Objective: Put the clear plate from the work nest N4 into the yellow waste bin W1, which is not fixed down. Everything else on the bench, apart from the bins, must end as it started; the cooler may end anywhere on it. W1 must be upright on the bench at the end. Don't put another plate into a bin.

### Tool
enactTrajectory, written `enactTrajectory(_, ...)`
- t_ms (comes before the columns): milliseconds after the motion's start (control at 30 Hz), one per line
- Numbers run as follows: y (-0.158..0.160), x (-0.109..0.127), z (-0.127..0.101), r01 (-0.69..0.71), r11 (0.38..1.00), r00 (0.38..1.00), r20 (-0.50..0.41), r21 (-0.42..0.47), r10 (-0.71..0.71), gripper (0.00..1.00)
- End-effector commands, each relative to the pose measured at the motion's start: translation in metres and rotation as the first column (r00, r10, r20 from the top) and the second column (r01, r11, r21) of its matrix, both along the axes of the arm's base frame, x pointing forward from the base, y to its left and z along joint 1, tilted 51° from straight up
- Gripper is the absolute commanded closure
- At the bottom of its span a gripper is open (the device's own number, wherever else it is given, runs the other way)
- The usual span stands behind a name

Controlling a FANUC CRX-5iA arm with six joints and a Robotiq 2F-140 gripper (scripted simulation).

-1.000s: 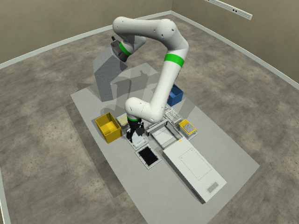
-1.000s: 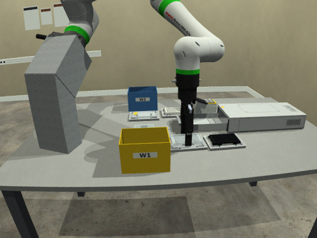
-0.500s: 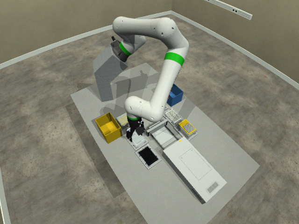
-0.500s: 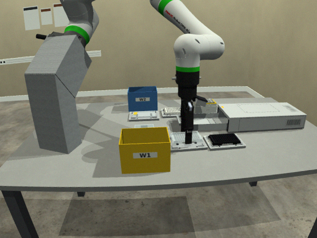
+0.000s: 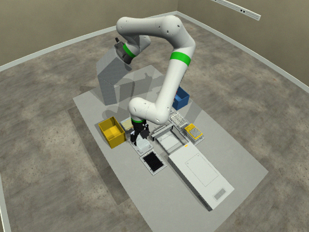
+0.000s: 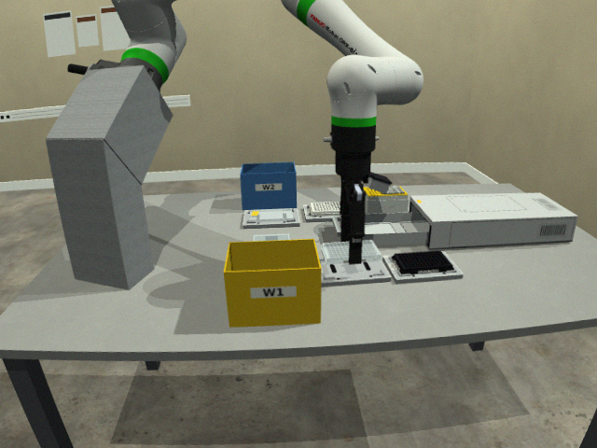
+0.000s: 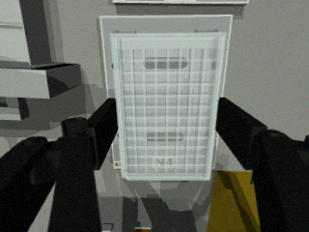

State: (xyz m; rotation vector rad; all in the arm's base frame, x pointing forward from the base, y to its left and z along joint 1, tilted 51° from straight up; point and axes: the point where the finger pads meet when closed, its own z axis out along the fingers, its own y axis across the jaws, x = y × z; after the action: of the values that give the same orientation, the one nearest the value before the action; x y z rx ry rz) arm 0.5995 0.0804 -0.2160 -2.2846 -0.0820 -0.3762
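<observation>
The clear plate (image 7: 166, 103) is a see-through gridded plate held between my two black fingers, a little above the white work nest N4 (image 7: 164, 29). The nest's N4 label shows through the plate's near end. My gripper (image 7: 166, 112) is shut on the clear plate, one finger on each long side. In the exterior view my gripper (image 6: 354, 250) points straight down over the clear plate (image 6: 348, 250) and its nest (image 6: 354, 272). The yellow waste bin W1 (image 6: 272, 282) stands upright just left of the nest, open and empty; it also shows in the top view (image 5: 111, 131).
A black plate (image 6: 423, 262) sits in a nest to the right. The blue bin W2 (image 6: 268, 185) stands behind, with other nests and plates (image 6: 325, 208) near it. A yellow-topped rack (image 6: 385, 197) and a long grey instrument (image 6: 492, 217) are at right. The arm's grey base block (image 6: 104, 178) is at left.
</observation>
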Motion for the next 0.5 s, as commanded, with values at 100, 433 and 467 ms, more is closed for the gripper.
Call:
enactTrajectory(100, -0.006, -0.001, 0.004, 0.001, 1.0, 1.0, 0.001, -0.001, -0.001, 0.9)
enactTrajectory(433, -0.016, -0.004, 0.013, 0.001, 1.0, 1.0, 0.001, -0.001, -0.001, 0.9)
enactTrajectory(467, -0.016, -0.005, 0.014, 0.001, 1.0, 1.0, 0.001, -0.001, -0.001, 0.9)
